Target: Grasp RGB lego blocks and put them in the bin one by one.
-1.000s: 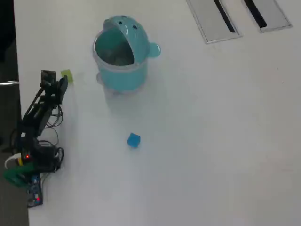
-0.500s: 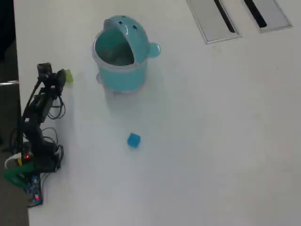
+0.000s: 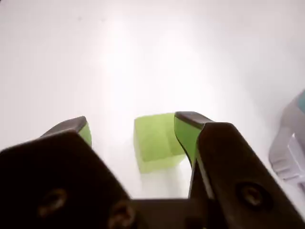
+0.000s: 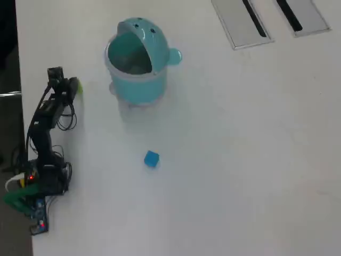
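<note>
While no brand, label or writing is readable in either view, here's the rest:

My gripper (image 3: 131,126): jaws apart, straddling the yellow-green block (image 3: 156,141). Nothing clamped.
Right finger (image 3: 188,131): in the wrist view its green pad sits against or just beside the block's right face; can't tell if it actually touches.
Left finger (image 3: 78,130): clear gap between it and the block's left face.
Yellow-green block: on the white table (image 4: 240,149), between my jaws. In the overhead view only a sliver of it (image 4: 78,85) shows past my gripper (image 4: 72,85), at the far left of the table, left of the bin.
Bin (image 4: 136,61): teal, round, standing upright far-left of table centre, swing lid tipped back, mouth open, knob on its right side. Its edge (image 3: 290,143) shows at the right border of the wrist view.
Blue block (image 4: 151,158): alone on the table, nearer than the bin, well apart from me.
Red block: not visible in either view.
Arm (image 4: 45,125): stretched along the left table edge, base near, gripper far.
Grey slotted panels (image 4: 266,18): far right corner of the table.
</note>
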